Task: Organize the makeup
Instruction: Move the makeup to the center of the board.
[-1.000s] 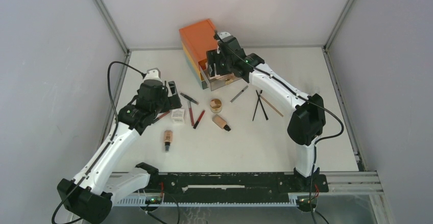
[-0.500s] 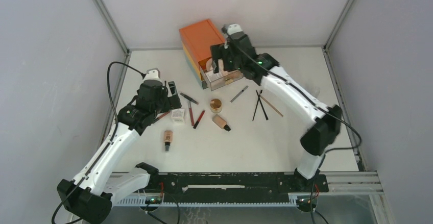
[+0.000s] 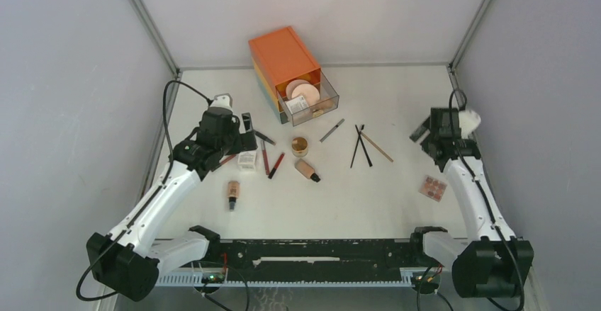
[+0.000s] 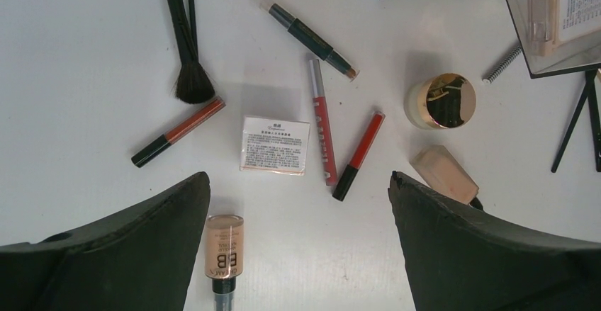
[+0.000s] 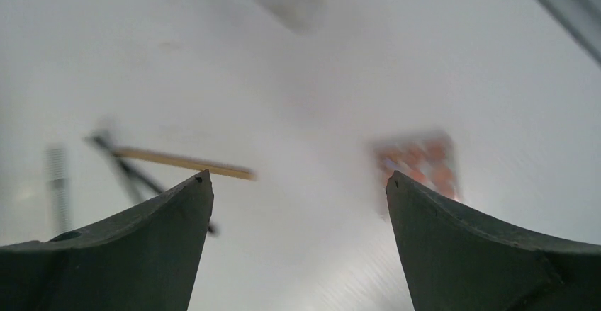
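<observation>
Makeup (image 3: 300,145) is lying scattered mid-frame in the top view, below the orange chest (image 3: 282,56); left gripper (image 3: 244,128) and right gripper (image 3: 423,131) are both hanging with fingers apart. In the left wrist view a small white box (image 4: 275,144) is lying at centre. In the blurred right wrist view a peach palette (image 5: 419,168) is showing right of centre.

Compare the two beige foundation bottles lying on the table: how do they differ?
The lettered bottle shows printed letters; the plain bottle shows none. The lettered bottle looks round-bodied, the plain bottle flat-sided. The plain bottle lies beside the gold-lidded jar; the lettered bottle lies apart. Both are beige, dark-capped, lying flat.
</observation>
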